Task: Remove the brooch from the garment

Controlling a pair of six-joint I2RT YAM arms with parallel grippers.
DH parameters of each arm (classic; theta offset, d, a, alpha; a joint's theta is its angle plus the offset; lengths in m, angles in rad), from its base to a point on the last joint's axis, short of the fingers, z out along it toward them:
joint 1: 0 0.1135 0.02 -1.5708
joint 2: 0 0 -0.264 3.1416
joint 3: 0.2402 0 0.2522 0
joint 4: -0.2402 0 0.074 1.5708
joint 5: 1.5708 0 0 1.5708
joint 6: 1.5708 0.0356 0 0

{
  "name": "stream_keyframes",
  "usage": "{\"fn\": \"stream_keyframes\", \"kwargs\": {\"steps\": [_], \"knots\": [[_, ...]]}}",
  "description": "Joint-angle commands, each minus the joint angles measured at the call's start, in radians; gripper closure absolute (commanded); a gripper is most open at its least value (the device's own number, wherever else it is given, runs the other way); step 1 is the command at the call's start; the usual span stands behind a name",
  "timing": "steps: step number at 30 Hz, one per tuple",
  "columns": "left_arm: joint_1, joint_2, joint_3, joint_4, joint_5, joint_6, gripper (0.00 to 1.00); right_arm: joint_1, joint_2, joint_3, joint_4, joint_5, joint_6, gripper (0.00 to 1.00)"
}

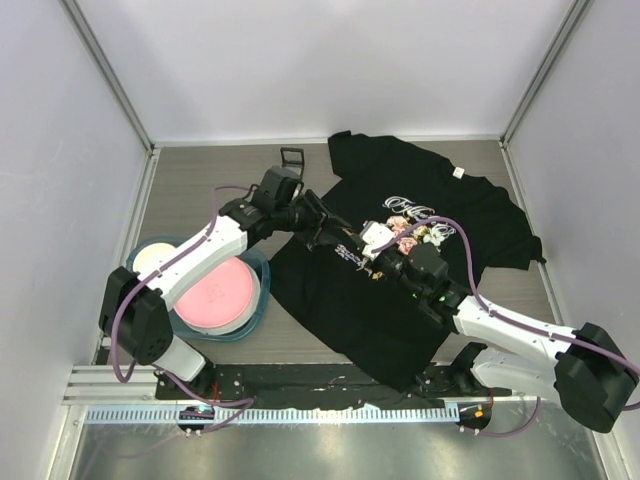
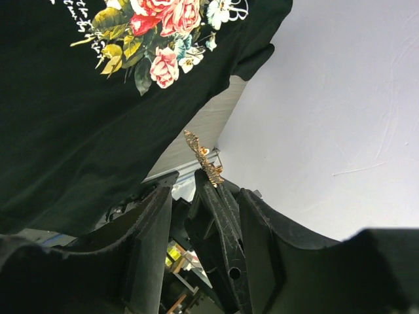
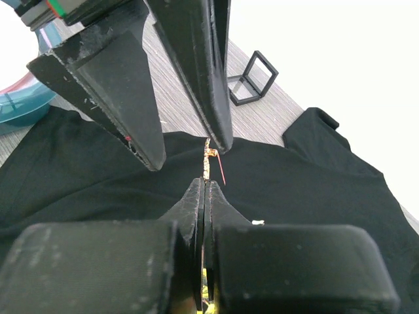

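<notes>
— Where is the brooch point(image 2: 204, 159)?
— At the very tip of the right gripper point(image 3: 204, 184). Its two black wedge-shaped fingers are pressed flat together, with the brooch nipped between them. It is a slim gold piece, knobbly and glittering along its edge, and it stands upright. A thin reddish sliver slants just beside it.
— Is it clear of the garment point(image 1: 340, 300)?
— From the left wrist it stands apart from the cloth's edge, with pale wall and grey table behind it. From the right wrist the black cloth lies behind it, and I cannot tell whether they touch.
— And the left gripper point(image 3: 188, 156)?
— About half open. Its matte, tapering fingers point down on either side of the brooch, one tip just beside it, and nothing is caught between them.
— The shirt itself?
— Soft black knit, lying askew on the wood-grain table point(image 1: 200, 175), printed with pink roses, green leaves and white script.
— Anything else?
— To the left of the shirt, a teal bowl point(image 1: 262, 292) holds a round pink plate point(image 1: 215, 295), with a white dish point(image 1: 150, 258) against it. A small black square frame point(image 1: 291, 157) sits on the table beyond the left arm
</notes>
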Motion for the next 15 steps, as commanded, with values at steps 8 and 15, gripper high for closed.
{"fn": "stream_keyframes", "kwargs": {"steps": [8, 15], "knots": [[-0.024, 0.022, -0.004, 0.038, -0.020, -0.031, 0.65, 0.022, -0.011, 0.033, 0.073, 0.061, -0.015, 0.99], [-0.025, 0.018, -0.016, 0.060, -0.041, -0.026, 0.57, 0.034, -0.017, 0.036, 0.058, 0.057, -0.018, 0.99]]}}
